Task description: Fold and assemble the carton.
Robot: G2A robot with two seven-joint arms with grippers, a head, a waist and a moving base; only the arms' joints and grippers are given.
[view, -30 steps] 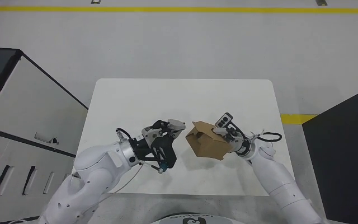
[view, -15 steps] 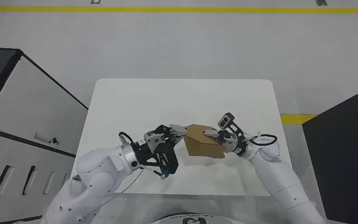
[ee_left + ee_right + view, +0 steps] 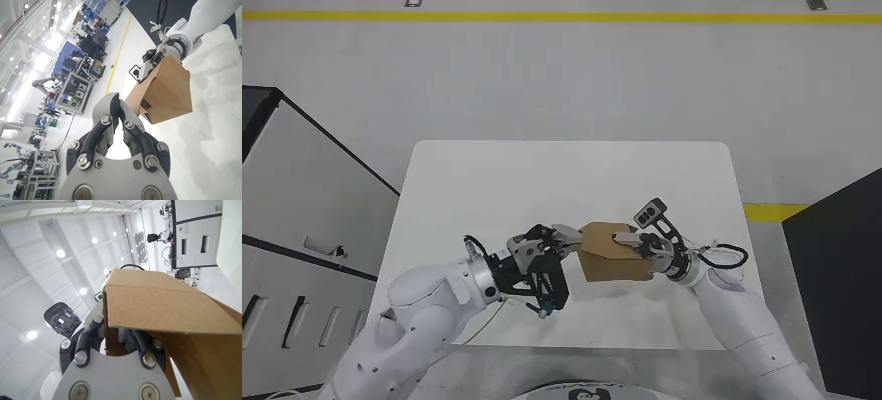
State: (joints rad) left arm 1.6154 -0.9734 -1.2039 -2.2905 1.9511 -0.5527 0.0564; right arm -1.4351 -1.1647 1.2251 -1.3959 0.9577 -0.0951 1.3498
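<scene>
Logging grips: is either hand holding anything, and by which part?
The right hand grips the box by the edge of one wall; the left hand is shut on nothing.

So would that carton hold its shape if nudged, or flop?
Probably light: the right gripper holds the carton tilted by one wall. Its panels look flat and stiff, but the flaps stand open at their creases, so a nudge likely swings them.

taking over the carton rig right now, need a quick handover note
Left gripper: shut, empty, tips close beside the carton; contact unclear.
Right gripper: shut on the carton's opposite edge, holding it tilted, well above the table.
Done: carton opened into a box shape, flaps at one end folded in.
Left: the end at the right gripper looks open; close its flaps.
</scene>
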